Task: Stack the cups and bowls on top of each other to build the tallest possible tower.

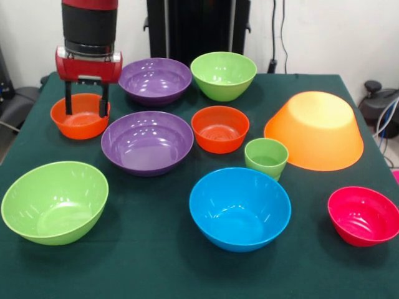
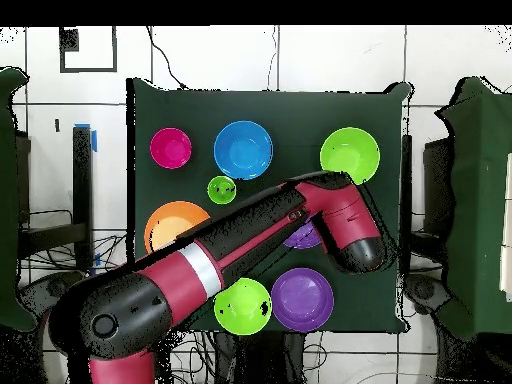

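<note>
My gripper (image 1: 86, 107) is open at the far left of the front view. Its two fingers (image 1: 68, 103) reach down over a small orange-red bowl (image 1: 80, 122), one near each side of the rim; I cannot tell whether they touch it. One light-green cup (image 1: 266, 158) stands upright mid-table, and also shows in the overhead view (image 2: 221, 188). A second orange-red bowl (image 1: 219, 128) sits beside it. Two purple bowls (image 1: 154, 80) (image 1: 147, 142), two green bowls (image 1: 223, 75) (image 1: 55, 200), a blue bowl (image 1: 240, 207) and a pink-red bowl (image 1: 364, 215) stand apart. Nothing is stacked.
The large orange-yellow bowl (image 1: 315, 131) lies rim down at the right. In the overhead view my arm (image 2: 230, 250) crosses the table, hiding the gripper, both orange-red bowls and most of one purple bowl (image 2: 303, 238). The green cloth (image 1: 156, 261) covers the table.
</note>
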